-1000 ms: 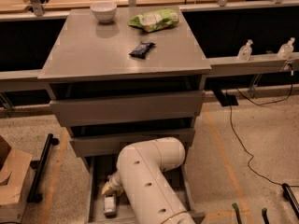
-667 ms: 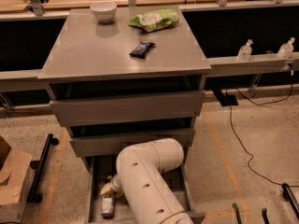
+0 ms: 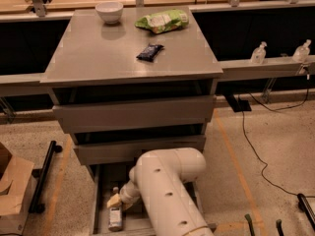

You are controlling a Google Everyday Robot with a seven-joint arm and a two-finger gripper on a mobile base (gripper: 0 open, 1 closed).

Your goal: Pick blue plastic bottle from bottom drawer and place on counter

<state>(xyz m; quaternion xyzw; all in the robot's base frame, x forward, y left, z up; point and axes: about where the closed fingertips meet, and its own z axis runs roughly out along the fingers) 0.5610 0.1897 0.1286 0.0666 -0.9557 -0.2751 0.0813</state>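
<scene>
The blue plastic bottle (image 3: 115,216) lies in the open bottom drawer (image 3: 100,193), at its left side. Its white cap points toward the cabinet and it has a dark-and-white label. My white arm (image 3: 167,191) reaches down into the drawer from the right. My gripper (image 3: 116,200) is a pale yellowish shape right at the bottle's neck, and the arm hides most of it. The grey counter (image 3: 113,58) is the cabinet's top slab, well above the drawer.
On the counter are a white bowl (image 3: 109,11), a green snack bag (image 3: 163,20) and a dark packet (image 3: 149,51). Two closed drawer fronts (image 3: 133,114) overhang the open drawer. Pump bottles (image 3: 258,53) stand on a ledge at the right. A cardboard box (image 3: 12,191) and a black stand (image 3: 44,176) are at the left, and a cable (image 3: 253,141) runs across the floor.
The gripper has edged slightly to the right, at the bottle's neck. The bottle stays at the same spot in the drawer.
</scene>
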